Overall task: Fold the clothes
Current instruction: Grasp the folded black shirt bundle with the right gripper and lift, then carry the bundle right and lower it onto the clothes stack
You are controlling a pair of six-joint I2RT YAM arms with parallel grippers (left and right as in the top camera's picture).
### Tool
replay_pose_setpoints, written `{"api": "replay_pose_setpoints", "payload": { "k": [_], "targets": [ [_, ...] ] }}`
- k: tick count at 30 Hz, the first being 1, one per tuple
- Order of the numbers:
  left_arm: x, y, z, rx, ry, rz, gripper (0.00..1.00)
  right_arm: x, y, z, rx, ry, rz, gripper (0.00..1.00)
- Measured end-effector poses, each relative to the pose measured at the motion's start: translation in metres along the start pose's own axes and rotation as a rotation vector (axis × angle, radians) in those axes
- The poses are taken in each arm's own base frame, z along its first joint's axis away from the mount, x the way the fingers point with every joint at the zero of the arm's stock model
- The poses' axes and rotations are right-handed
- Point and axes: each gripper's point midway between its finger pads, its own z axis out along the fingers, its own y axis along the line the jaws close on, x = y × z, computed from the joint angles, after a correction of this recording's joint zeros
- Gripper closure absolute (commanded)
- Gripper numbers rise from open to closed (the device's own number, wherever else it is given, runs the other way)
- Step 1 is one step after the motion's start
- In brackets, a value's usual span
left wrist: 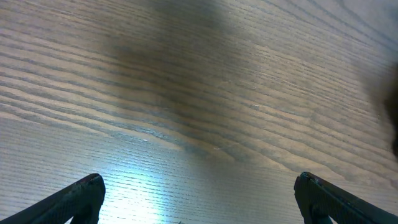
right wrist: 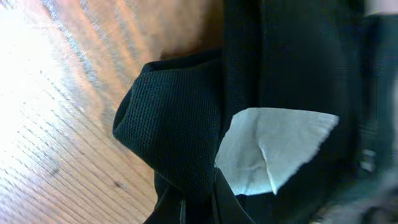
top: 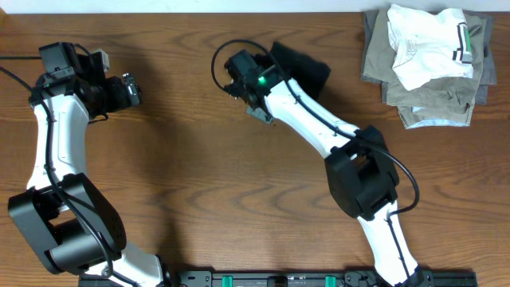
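Nearest the robot's bases the wooden worktop (top: pixel 207 183) lies bare. The left arm (top: pixel 49 143) reaches up the left side, and its jaws stand wide open over bare wood, holding nothing; in the left wrist view the two dark fingertips (left wrist: pixel 74 199) sit at the bottom corners, far apart. The right arm (top: pixel 319 119) stretches diagonally towards the far middle of the worktop. Its jaws are closed, and they seem to pinch a bunched fold of the black garment (right wrist: pixel 174 137), though the dark fingers are hard to tell from the cloth. A white label (right wrist: pixel 273 149) shows against the knit fabric just beside the fold. From overhead the black garment (top: pixel 307 68) lies crumpled beyond the right wrist, near the far edge. In the far right corner, well apart, a white garment (top: pixel 430 44) with striped trim rests on folded olive-grey clothes (top: pixel 430 104).
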Motion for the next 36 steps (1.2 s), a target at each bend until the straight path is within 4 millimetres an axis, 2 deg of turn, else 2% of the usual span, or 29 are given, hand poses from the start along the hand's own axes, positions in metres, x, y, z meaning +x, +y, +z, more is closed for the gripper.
{"api": "replay_pose_setpoints", "payload": {
  "k": [9, 14, 19, 23, 36],
  "targets": [
    [0.0, 0.0, 0.0, 0.0, 0.0, 0.0, 0.02, -0.01, -0.063, -0.05, 0.108, -0.111, -0.011, 0.99],
    [0.0, 0.0, 0.0, 0.0, 0.0, 0.0, 0.02, -0.007, -0.091, -0.062, 0.156, -0.147, -0.008, 0.99],
    [0.0, 0.0, 0.0, 0.0, 0.0, 0.0, 0.02, -0.002, -0.115, -0.064, 0.198, -0.163, -0.029, 0.99],
    [0.0, 0.0, 0.0, 0.0, 0.0, 0.0, 0.02, 0.004, -0.142, -0.069, 0.252, -0.181, -0.061, 0.99],
    [0.0, 0.0, 0.0, 0.0, 0.0, 0.0, 0.02, 0.029, -0.238, -0.115, 0.47, -0.27, -0.19, 0.99]
  ]
}}
